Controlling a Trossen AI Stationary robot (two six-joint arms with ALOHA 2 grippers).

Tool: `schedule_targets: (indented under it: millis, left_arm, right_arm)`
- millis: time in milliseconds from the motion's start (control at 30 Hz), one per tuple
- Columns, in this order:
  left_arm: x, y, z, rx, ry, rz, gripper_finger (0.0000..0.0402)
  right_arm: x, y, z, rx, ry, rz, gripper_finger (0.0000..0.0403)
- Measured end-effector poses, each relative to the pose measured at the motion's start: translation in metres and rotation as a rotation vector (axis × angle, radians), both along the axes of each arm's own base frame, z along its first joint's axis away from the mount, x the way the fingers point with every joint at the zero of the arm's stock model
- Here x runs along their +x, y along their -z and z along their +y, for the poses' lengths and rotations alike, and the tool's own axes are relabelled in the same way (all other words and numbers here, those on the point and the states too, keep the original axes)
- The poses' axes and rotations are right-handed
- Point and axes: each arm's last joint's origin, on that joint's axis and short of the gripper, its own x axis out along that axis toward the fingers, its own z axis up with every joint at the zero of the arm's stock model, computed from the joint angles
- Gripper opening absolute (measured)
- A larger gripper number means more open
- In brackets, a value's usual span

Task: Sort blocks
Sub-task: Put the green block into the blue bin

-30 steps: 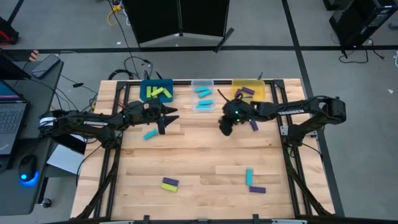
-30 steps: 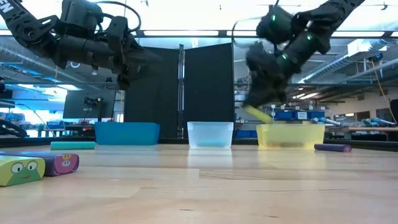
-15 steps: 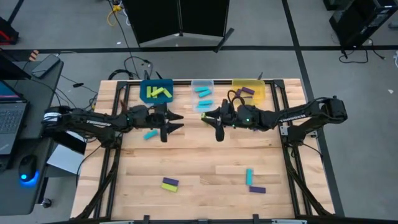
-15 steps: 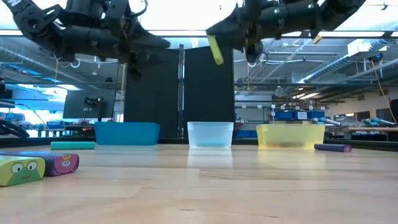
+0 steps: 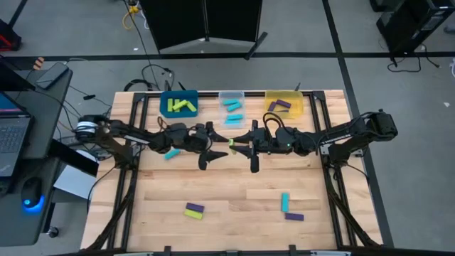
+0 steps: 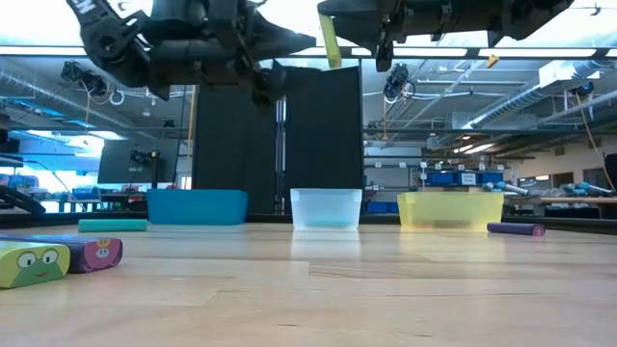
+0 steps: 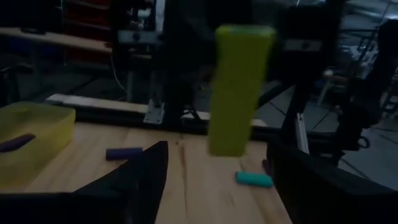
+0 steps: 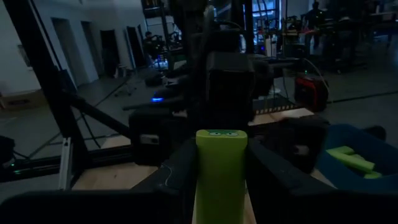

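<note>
Low view, nearest things: a lime green block with a cartoon face (image 6: 34, 264) and a purple block (image 6: 94, 253) lie touching on the table (image 6: 318, 289), well below and nearer than both pincers.
Right gripper (image 5: 243, 142): raised over mid-table, fingers clamped on a lime green block (image 5: 231, 142); in the low view this held block (image 6: 330, 40) hangs tilted from the fingers, high above the wood.
Right wrist view: the held green block (image 8: 221, 171) stands between the two dark fingers (image 8: 177, 171), pointing at the left arm straight ahead.
Left gripper (image 5: 215, 144): facing the right one, just beside the held block, its fingers spread wide apart with nothing between them.
Left wrist view: the green block (image 7: 239, 87) hangs ahead of the open fingers (image 7: 149, 171), not touching them.
Loose blocks near: a green-and-purple pair (image 5: 194, 210) in front of the left pincer toward the table's front edge; a cyan block (image 5: 285, 202) and a purple one (image 5: 294, 217) in front of the right pincer.
Cyan block (image 5: 171, 153): on the wood beside the left arm's wrist.
Far edge, beyond both pincers: blue bin (image 5: 165, 97) with green blocks (image 5: 180, 107), clear bin (image 5: 222, 96) with cyan blocks (image 5: 233, 107), yellow bin (image 5: 298, 96) with purple blocks (image 5: 279, 105).
</note>
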Motion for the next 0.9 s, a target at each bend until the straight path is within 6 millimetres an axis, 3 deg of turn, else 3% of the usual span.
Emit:
schedule_targets:
  millis: [300,567,700,900]
  left_arm:
    - [0.027,-0.004,0.002,0.028,0.048,-0.015,0.0286]
    - [0.029,-0.01,0.001,0.041,0.068,-0.053,0.0274]
    - [0.029,-0.01,0.002,0.034,0.047,-0.053,0.0223]
    - [0.029,-0.013,0.002,0.068,0.051,-0.084,0.0111]
  right_arm:
    - [0.0,0.0,0.002,-0.018,-0.006,-0.002,0.0117]
    - [0.0,0.0,0.002,-0.023,-0.007,0.001,0.0117]
    - [0.0,0.0,0.002,-0.026,-0.007,0.003,0.0117]
    - [0.0,0.0,0.002,-0.024,-0.006,0.01,0.0118]
